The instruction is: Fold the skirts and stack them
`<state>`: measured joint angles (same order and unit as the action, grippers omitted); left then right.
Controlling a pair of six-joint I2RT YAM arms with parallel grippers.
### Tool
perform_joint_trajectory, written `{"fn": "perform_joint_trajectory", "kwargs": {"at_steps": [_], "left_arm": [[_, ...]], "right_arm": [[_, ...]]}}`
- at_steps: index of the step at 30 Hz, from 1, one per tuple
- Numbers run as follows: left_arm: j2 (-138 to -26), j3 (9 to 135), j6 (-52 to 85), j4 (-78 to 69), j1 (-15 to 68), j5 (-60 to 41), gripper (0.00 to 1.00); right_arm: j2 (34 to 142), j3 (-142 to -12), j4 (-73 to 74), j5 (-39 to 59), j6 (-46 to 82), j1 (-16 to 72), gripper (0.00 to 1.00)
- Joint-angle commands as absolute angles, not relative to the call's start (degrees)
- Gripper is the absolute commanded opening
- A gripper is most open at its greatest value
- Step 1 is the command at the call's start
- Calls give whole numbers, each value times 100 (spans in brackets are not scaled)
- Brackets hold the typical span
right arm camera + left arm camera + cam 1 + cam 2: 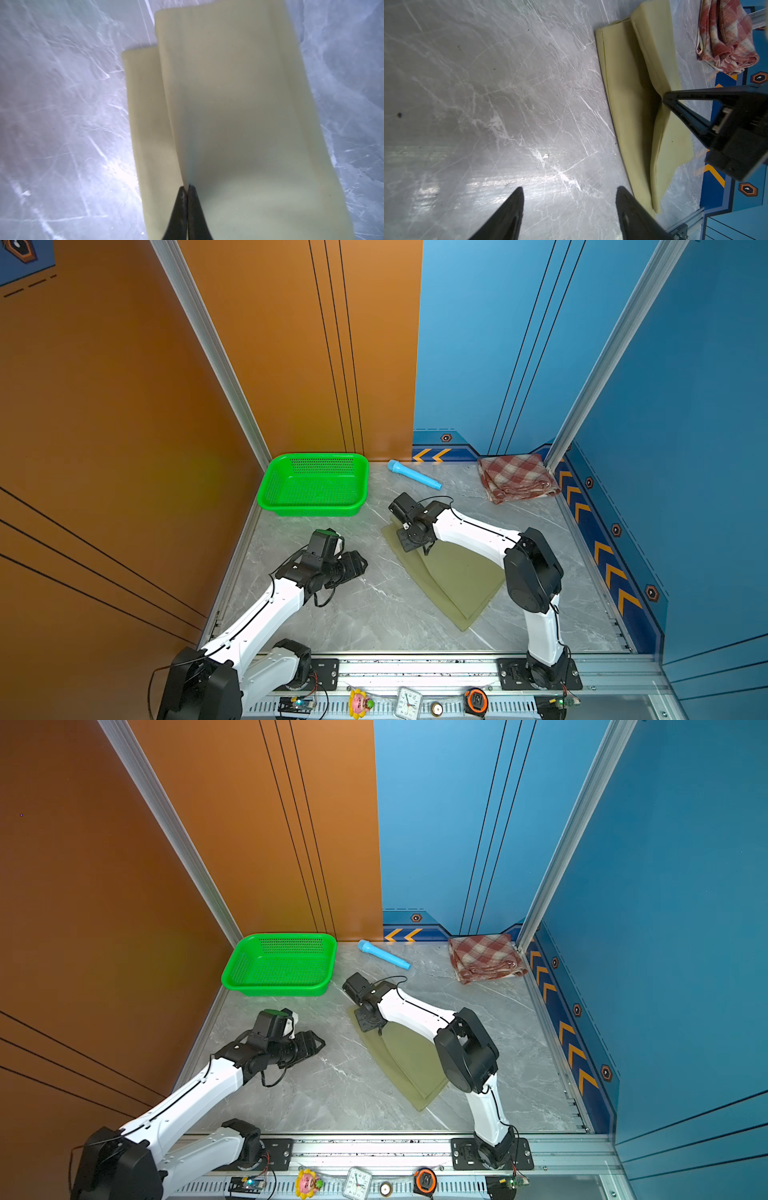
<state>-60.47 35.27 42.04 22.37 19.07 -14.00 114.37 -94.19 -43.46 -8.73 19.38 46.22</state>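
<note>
Right wrist view: right gripper (187, 187) pinched tight on edge of upper layer of olive skirt (239, 104); rest of cloth spreads flat ahead of fingertips. Step looks like next fold. To do it well: lift edge only slightly, carry it over in low arc, keep layers aligned, avoid dragging lower layer. Left gripper (569, 189) spread wide, empty, over bare table (488, 104); olive skirt near, off to its side. Plaid skirt (515, 477) lies folded, well beyond right gripper.
</note>
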Motion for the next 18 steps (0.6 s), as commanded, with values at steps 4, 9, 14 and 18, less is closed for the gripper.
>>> {"fn": "perform_joint_trajectory", "kwargs": {"at_steps": [4,9,14,18], "left_arm": [[-5976,3383,4179,2357,1863,-1424,71],[-6052,3369,4166,2303,1861,-1417,72],[-6243,3455,4107,2225,1911,-1330,72],[-6550,3806,3894,2239,2215,-918,74]], "right_arm": [[11364,-9142,-4618,-717,2314,4948,0],[11516,-9096,-4630,-617,2379,5089,17],[10840,-8521,-4566,-892,2522,4898,61],[10119,-7716,-4446,-1081,3006,4640,68]]}}
